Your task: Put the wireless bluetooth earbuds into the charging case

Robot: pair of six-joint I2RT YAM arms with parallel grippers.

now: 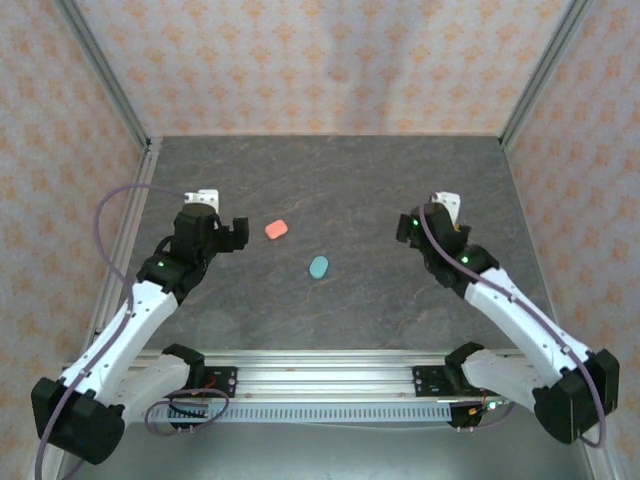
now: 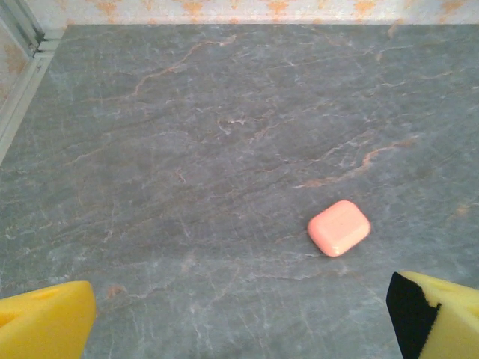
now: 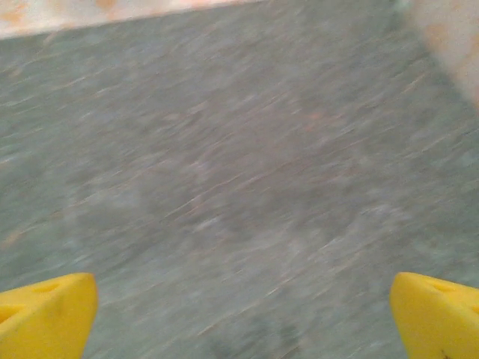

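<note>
A coral-red charging case (image 1: pixel 277 229) lies shut on the dark stone table, with a teal charging case (image 1: pixel 319 266), also shut, a little nearer and to its right. My left gripper (image 1: pixel 230 236) hovers just left of the coral case, open and empty. In the left wrist view the coral case (image 2: pixel 339 227) lies ahead and right of centre, beyond my left gripper (image 2: pixel 239 329), whose yellow fingertips (image 2: pixel 45 321) stand wide apart. My right gripper (image 1: pixel 409 228) is at the right of the table, open and empty. The earbuds are out of view.
The table (image 1: pixel 330 180) is walled by patterned panels at the back and sides. A metal rail (image 1: pixel 320 375) runs along the near edge between the arm bases. The right wrist view is motion-blurred, with bare table (image 3: pixel 239 187) between the wide-apart yellow fingertips (image 3: pixel 438 314).
</note>
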